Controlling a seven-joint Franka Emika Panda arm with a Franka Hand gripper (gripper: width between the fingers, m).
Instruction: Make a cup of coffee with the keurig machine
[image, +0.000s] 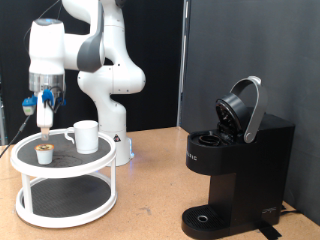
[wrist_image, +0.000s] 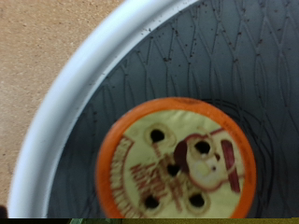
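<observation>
Ext. view, left to right: a two-tier round white stand (image: 62, 180) is seen at far left. The gripper (image: 46, 118) is hung straight above the pod (image: 44, 152), which sits on the top tier near its left edge; fingertips are just above it, not touching. Jaw state can't be told: fingers seen only as a narrow point. The cup (image: 86, 135) is placed upright on the same tier, just right of the pod, handle to the left. The arm's base is behind the stand. At far right the machine (image: 237, 168) is stood on the table (image: 150, 200), lid tipped open.

Wrist view: pod (wrist_image: 177, 159) is shown w/ orange rim, printed foil top, beside the stand's white rim (wrist_image: 65, 103).
</observation>
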